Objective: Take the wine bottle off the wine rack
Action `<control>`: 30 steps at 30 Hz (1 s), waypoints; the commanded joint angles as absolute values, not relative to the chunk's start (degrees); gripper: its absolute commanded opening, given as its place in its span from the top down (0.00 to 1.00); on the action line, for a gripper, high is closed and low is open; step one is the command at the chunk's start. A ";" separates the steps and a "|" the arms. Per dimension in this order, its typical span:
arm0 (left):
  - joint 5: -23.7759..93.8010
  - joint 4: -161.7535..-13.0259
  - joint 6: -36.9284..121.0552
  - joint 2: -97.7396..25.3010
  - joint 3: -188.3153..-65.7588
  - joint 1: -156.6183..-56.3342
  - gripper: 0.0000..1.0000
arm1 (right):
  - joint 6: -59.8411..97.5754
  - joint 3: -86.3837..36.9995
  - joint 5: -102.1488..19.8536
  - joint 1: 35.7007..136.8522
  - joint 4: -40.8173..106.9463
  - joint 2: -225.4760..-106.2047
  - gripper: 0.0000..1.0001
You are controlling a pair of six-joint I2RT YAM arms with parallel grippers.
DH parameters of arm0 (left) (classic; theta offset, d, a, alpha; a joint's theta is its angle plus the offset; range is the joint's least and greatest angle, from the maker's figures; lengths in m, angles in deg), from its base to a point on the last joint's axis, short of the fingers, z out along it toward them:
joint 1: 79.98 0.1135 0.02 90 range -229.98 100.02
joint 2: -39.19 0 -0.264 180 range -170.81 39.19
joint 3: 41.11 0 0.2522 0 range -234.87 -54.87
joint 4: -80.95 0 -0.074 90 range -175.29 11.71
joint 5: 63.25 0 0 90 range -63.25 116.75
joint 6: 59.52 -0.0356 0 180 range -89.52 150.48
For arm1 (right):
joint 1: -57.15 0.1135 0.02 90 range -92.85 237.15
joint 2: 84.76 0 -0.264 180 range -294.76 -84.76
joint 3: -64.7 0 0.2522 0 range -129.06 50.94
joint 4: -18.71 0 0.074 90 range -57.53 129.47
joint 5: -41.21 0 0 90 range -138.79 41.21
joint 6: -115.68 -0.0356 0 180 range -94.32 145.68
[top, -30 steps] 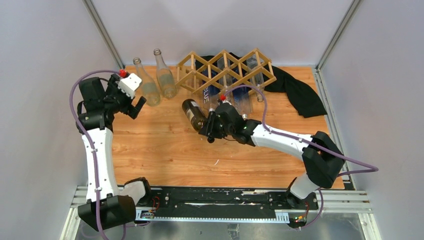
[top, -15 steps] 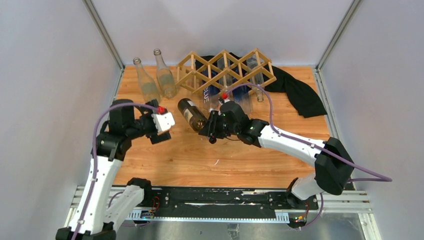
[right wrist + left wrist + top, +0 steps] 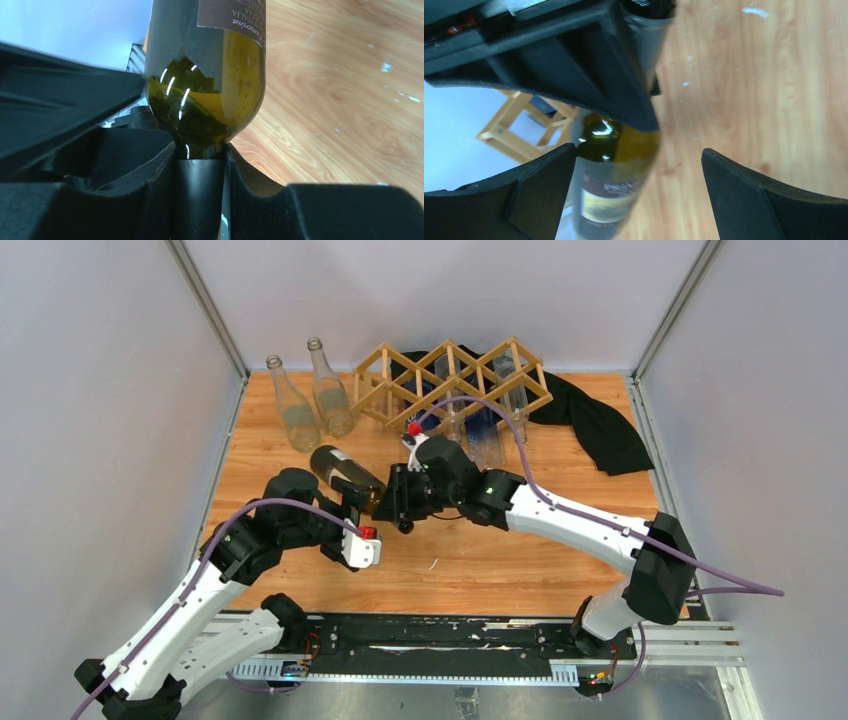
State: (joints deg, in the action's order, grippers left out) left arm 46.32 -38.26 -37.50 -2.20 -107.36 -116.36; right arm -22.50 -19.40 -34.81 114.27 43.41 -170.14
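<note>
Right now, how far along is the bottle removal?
Done: the dark wine bottle is out of the wine rack. In hand: the right gripper is shut on its neck, holding it over the table; the left gripper is open near the body. Left: probably a second grip, then setting it down.

The wine rack [image 3: 450,380] stood at the back of the tabletop [image 3: 520,550], a cloth [image 3: 600,425] behind it to the right, two bottles [image 3: 300,425] just left. The wine bottle [image 3: 340,468] was before the rack (off it), neck between the right fingers [image 3: 125,165], body beyond the left fingertips [image 3: 539,190].
</note>
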 commanded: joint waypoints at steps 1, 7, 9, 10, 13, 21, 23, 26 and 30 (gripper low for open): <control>41.88 -40.82 -37.70 -0.65 -104.71 -117.75 0.00 | -18.75 -26.13 -31.31 118.15 38.80 -171.66 1.00; 40.61 -49.89 -38.03 3.89 -99.45 -117.77 0.00 | -17.06 -27.41 -29.58 121.53 38.42 -172.43 1.00; 40.77 -49.99 -38.28 3.75 -99.28 -117.77 0.00 | -17.32 -26.72 -29.11 122.04 37.23 -172.12 1.00; 40.56 -49.92 -38.17 3.60 -99.21 -117.79 0.00 | -17.51 -26.25 -28.72 122.13 36.37 -171.88 1.00; 40.20 -49.93 -37.98 3.78 -98.81 -117.77 0.00 | -17.77 -25.04 -27.99 122.19 35.27 -170.73 1.00; 41.78 -50.53 -42.31 8.09 -95.87 -117.77 0.12 | -19.15 -21.31 -24.76 122.02 29.14 -168.87 1.00; 41.33 -51.11 -44.27 8.21 -95.70 -117.77 0.24 | -19.32 -20.72 -24.64 121.83 29.09 -168.50 0.95; 40.24 -54.07 -44.71 7.13 -95.71 -117.77 0.57 | -20.02 -19.69 -24.04 121.05 28.47 -167.57 0.87; 39.42 -57.91 -43.56 5.85 -95.67 -117.77 0.88 | -20.77 -17.42 -24.79 119.93 28.43 -165.64 0.63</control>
